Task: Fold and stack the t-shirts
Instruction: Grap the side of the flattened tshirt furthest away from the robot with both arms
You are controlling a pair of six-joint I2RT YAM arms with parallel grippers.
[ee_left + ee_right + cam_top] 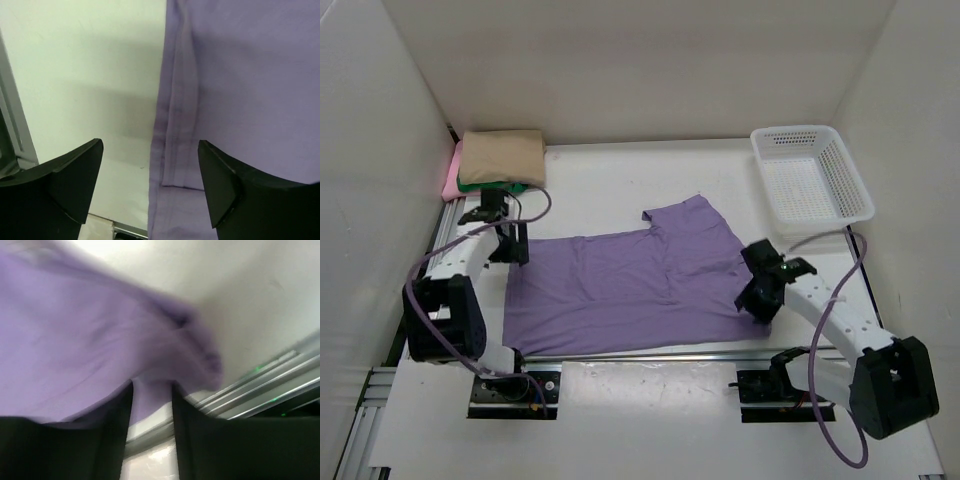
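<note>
Table (620, 165) holds the lavender t-shirt (620, 285), spread flat between both arms. White mesh basket (792, 131) sits far right. Tan shirt (502, 155), dark green shirt (495, 185) and pink shirt (451, 180) lie stacked far left. Left gripper (150, 147) stands wide over the lavender hem. Right gripper (152, 385) is narrowed at its right edge, with any hold on the cloth lost to blur.

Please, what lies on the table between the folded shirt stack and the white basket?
Nothing: between the stack and the basket the table is bare, seen in the top view. The lavender shirt lies nearer the arms.
</note>
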